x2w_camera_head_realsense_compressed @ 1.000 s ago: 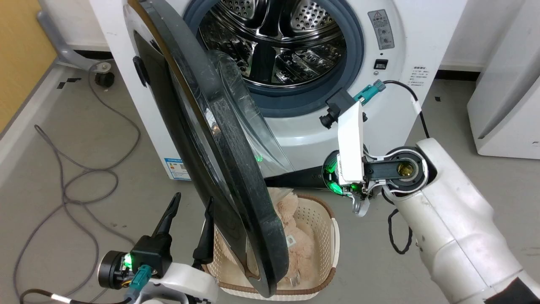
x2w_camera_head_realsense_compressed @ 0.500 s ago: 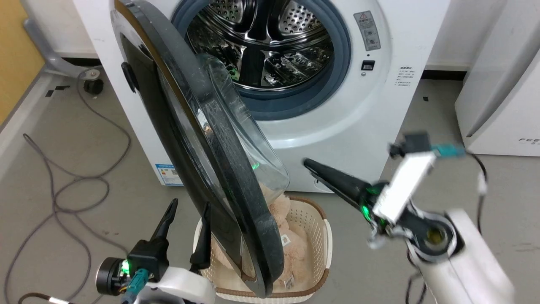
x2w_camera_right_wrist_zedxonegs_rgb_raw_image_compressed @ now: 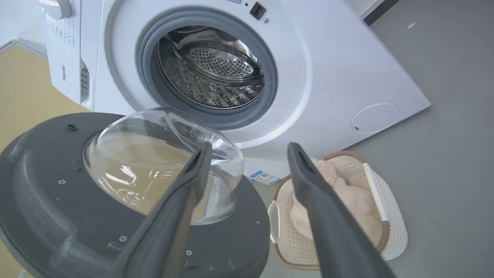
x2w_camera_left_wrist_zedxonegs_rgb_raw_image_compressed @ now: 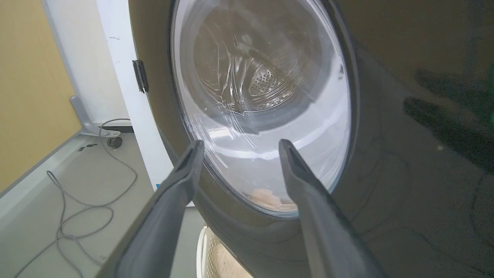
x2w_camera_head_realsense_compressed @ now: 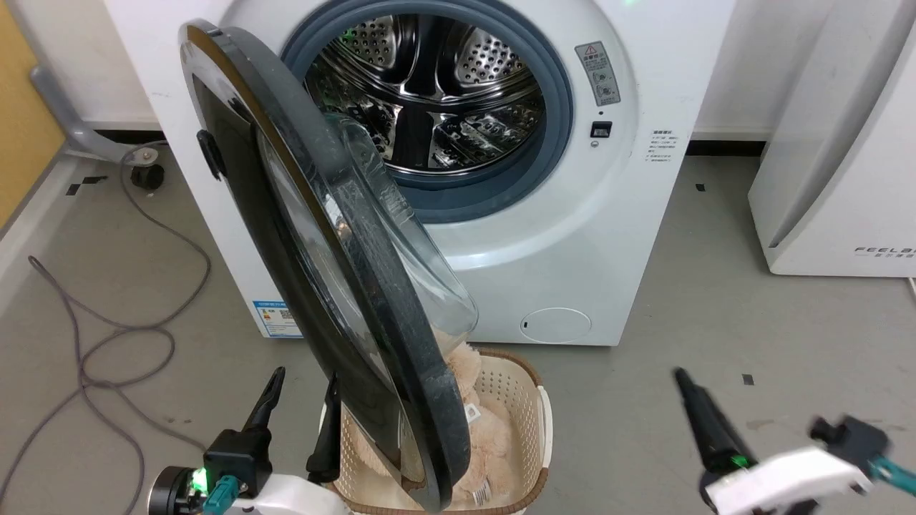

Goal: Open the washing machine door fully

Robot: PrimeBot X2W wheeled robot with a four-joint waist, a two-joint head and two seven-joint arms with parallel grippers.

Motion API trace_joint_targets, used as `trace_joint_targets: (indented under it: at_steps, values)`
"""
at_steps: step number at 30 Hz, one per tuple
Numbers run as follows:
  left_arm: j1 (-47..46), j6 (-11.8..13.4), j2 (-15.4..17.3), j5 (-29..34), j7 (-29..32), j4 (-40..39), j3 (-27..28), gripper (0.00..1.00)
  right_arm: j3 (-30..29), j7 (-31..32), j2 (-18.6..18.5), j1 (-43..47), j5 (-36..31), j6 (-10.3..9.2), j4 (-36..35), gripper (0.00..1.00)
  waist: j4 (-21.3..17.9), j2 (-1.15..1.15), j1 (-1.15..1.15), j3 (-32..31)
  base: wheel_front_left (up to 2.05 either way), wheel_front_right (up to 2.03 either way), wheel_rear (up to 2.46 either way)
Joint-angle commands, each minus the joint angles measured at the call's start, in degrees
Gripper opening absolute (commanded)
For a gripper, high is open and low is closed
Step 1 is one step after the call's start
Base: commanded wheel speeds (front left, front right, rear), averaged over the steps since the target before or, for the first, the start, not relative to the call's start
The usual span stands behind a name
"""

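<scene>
We have the washing machine (x2w_camera_head_realsense_compressed: pixel 587 236) dead ahead on the floor (x2w_camera_head_realsense_compressed: pixel 680 300), drum (x2w_camera_head_realsense_compressed: pixel 429 114) exposed. A white appliance (x2w_camera_head_realsense_compressed: pixel 837 157) stands near it on the right. The washing machine door (x2w_camera_head_realsense_compressed: pixel 336 272) is swung out roughly square to the front, hinged on the left and edge-on to the head camera. Its glass bowl (x2w_camera_head_realsense_compressed: pixel 422 272) faces right and its lower rim hangs over the basket (x2w_camera_head_realsense_compressed: pixel 544 418). The basket sits just in front of the machine with a beige plush (x2w_camera_head_realsense_compressed: pixel 494 429) inside. Left gripper (x2w_camera_head_realsense_compressed: pixel 305 375) is low on the door's glossy outer side, jaws spread and empty. One jaw is just beside the door face, and we can't tell if it touches. Right gripper (x2w_camera_right_wrist_zedxonegs_rgb_raw_image_compressed: pixel 250 146) is low on the right over the floor, well apart from the door, jaws spread and empty, blurred in the head view. A grey cable (x2w_camera_head_realsense_compressed: pixel 107 336) loops on the floor at left.
</scene>
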Motion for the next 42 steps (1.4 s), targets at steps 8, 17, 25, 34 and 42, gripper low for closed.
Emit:
trace_joint_targets:
  at_steps: [8,17,25,34,42]
  values:
    - [1.24,1.08,0.66,-0.80,0.03,0.18,0.28,1.00,-11.82,-12.47,1.89,5.18,-30.36,-0.02,-2.45,1.00,-0.88,0.00,0.00,-0.10,0.00,0.00,0.00]
    - [1.03,1.54,1.00,-1.19,0.11,-0.06,0.29,1.00,-15.63,-11.23,2.95,7.04,-53.04,-0.02,-15.52,1.00,-1.12,0.00,0.00,0.01,0.00,0.00,0.00]
    - [0.58,1.84,1.35,-1.46,-0.07,-0.17,0.04,1.00,-12.22,-7.28,2.97,12.90,-58.77,-0.02,-21.47,1.00,-1.20,0.00,0.00,0.21,0.00,0.00,0.00]
    - [0.76,2.00,1.51,-1.82,-0.16,0.06,-0.40,0.09,-12.00,-7.11,2.98,13.31,-58.14,-0.02,-20.93,1.00,-1.51,0.00,0.00,0.11,0.00,0.00,0.00]
    - [0.70,2.19,1.69,-2.02,-0.22,-0.42,-0.82,0.00,-12.27,-6.94,2.98,13.16,-57.30,-0.02,-20.56,1.00,-1.40,0.00,0.00,0.20,0.00,0.00,0.00]
